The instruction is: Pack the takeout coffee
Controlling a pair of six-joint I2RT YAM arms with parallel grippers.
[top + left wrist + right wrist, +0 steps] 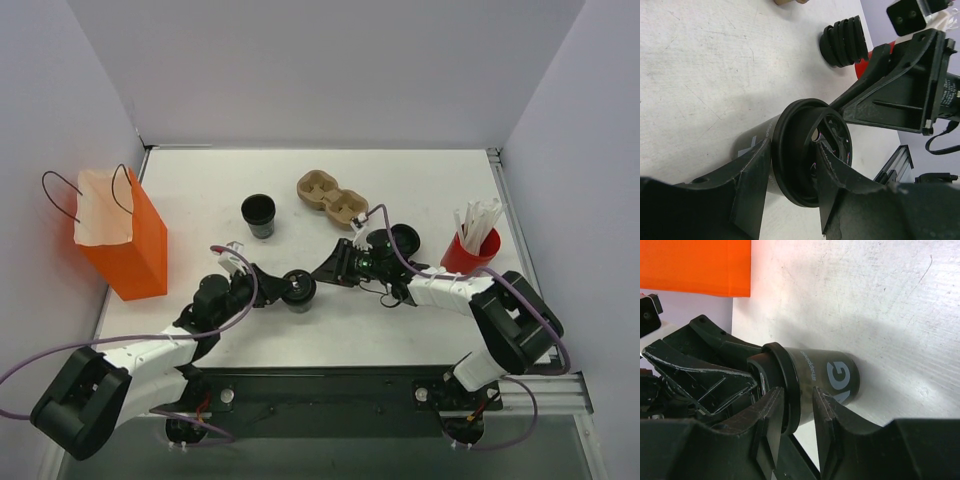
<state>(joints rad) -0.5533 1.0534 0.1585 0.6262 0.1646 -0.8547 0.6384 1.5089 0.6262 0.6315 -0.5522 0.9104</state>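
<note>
1. At the far left I see an orange paper bag [128,245] with black handles. It stands upright, well apart from the cups
2. My left gripper [281,288] reaches from the left side to the takeout coffee [299,289]. Its fingers [752,180] stand about half apart, one outside the lid's rim and one over the lid's top. One finger looks to touch the cup wall, but I cannot tell if the hold is firm
3. Behind it a black cup without lid [258,215] stands alone on the white table [200,190]
4. The takeout coffee stands on the table near the front middle, between my two grippers, with its black lid [807,150] on
5. A brown cardboard cup carrier [333,198] lies at the back, right of the open cup
6. My right gripper [328,268] comes to the coffee from the right. Its fingers [771,415] leave only a narrow gap, and the lid rim shows in this gap. Whether they pinch the rim I cannot tell
7. A stack of black lids [842,41] lies just beside the right arm
8. A red cup [468,253] with white sticks stands at the far right
</note>
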